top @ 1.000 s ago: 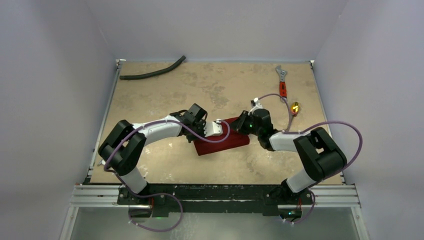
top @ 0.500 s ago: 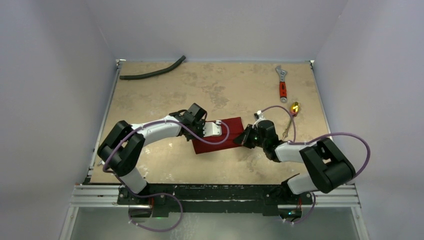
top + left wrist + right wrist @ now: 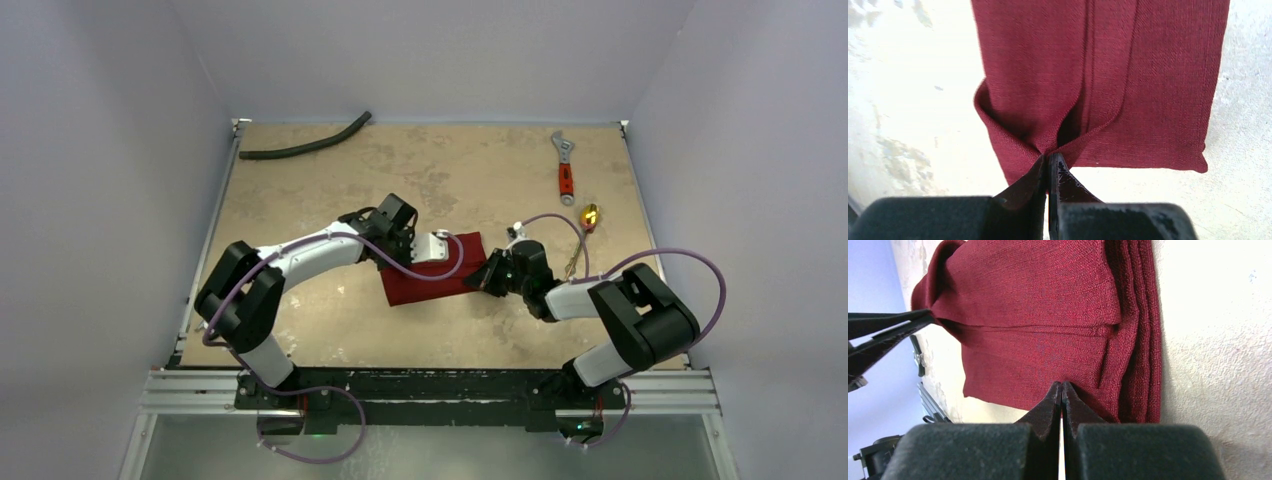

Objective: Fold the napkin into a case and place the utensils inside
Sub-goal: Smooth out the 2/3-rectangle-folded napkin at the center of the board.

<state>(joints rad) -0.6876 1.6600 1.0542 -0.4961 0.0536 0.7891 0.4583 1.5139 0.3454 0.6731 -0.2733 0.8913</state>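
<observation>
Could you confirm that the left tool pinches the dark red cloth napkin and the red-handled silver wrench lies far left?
The red-handled silver wrench lies far right, per the top view; the left tool does pinch the dark red cloth napkin.

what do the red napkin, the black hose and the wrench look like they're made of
Napkin: woven cloth, matte; fine ribbed weave and soft folds show.
Hose: matte black, likely rubber or foam; it lies in a curve.
Wrench: bare silvery metal, handle coated red, perhaps plastic or rubber; too small to tell.
</observation>
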